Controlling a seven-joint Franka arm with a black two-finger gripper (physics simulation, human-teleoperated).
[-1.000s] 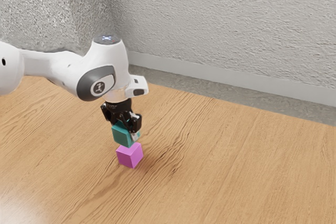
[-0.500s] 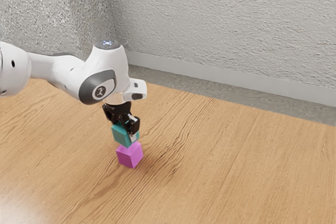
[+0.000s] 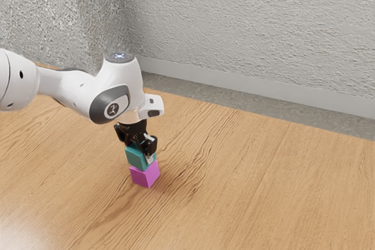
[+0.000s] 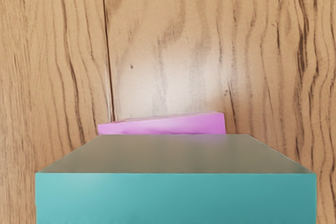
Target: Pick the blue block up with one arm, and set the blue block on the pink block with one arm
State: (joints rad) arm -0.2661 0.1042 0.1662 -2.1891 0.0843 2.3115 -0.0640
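The wooden table (image 3: 263,191) lay bare around the stack, with a rough grey wall (image 3: 246,21) and a pale baseboard (image 3: 281,89) behind it. Nothing stood between the arm (image 3: 70,89) and the two blocks. The arm reached in from the exterior view's left, and its wrist partly hid the top of the gripper (image 3: 142,148).

The gripper's jaws were closed narrowly on the blue block (image 3: 136,157), which rendered as teal, with one finger on each side. That block sat directly over the pink block (image 3: 145,175) and seemed to touch its top face, though the seam was too small to be sure. In the wrist view the blue block (image 4: 176,182) lay just under the hand. A strip of the pink block (image 4: 163,125) showed beyond its far edge, slightly skewed to it, on the table (image 4: 184,51).

Half a second earlier the blue block had hung slightly higher, with a thin gap above the pink one. Since then the arm had lowered it, and the pink block had kept its place.
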